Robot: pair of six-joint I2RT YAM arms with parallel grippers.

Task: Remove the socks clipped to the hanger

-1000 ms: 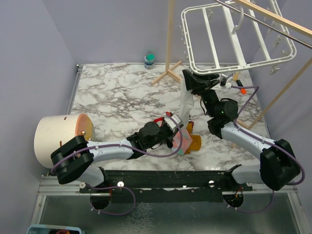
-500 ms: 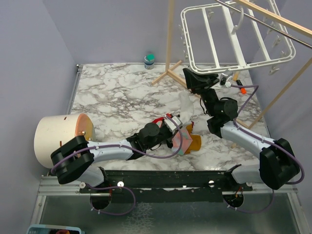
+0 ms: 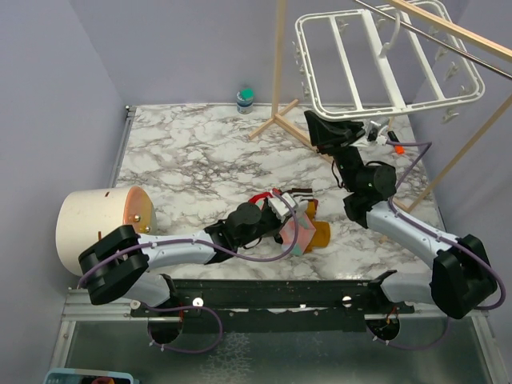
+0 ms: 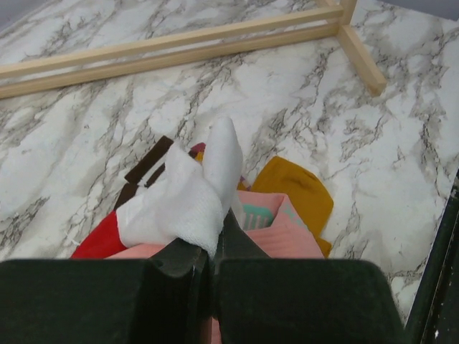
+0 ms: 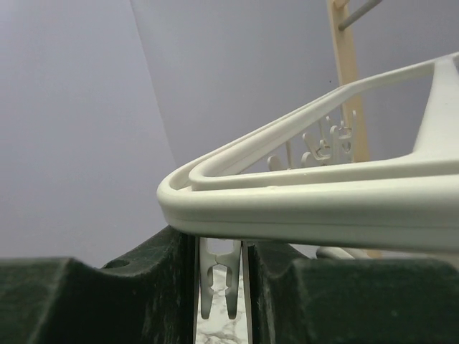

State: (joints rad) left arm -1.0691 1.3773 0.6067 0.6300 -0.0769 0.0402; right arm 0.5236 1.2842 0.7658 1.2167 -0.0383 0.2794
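The white grid hanger (image 3: 382, 64) hangs at the upper right, and I see no sock on it. My right gripper (image 3: 314, 122) is at its front-left corner, shut on a white clip (image 5: 228, 276) under the hanger rim (image 5: 323, 208). My left gripper (image 3: 286, 214) is low over the sock pile and shut on a white sock (image 4: 186, 193). The pile holds a mustard sock (image 4: 297, 190), a pink and teal sock (image 4: 280, 229), a red sock (image 4: 97, 240) and a dark striped one (image 4: 147, 168). The mustard sock also shows in the top view (image 3: 320, 234).
A light wooden rack stand (image 3: 278, 72) rises behind, its foot bars (image 4: 179, 43) lying on the marble beyond the pile. A white cylinder container (image 3: 96, 228) lies on its side at the left. A small teal-capped bottle (image 3: 246, 99) stands at the back edge.
The white sock, stretched up to the hanger clip a second ago, has come free and dropped onto the pile, still held in my left gripper. The right gripper stays on the clip.
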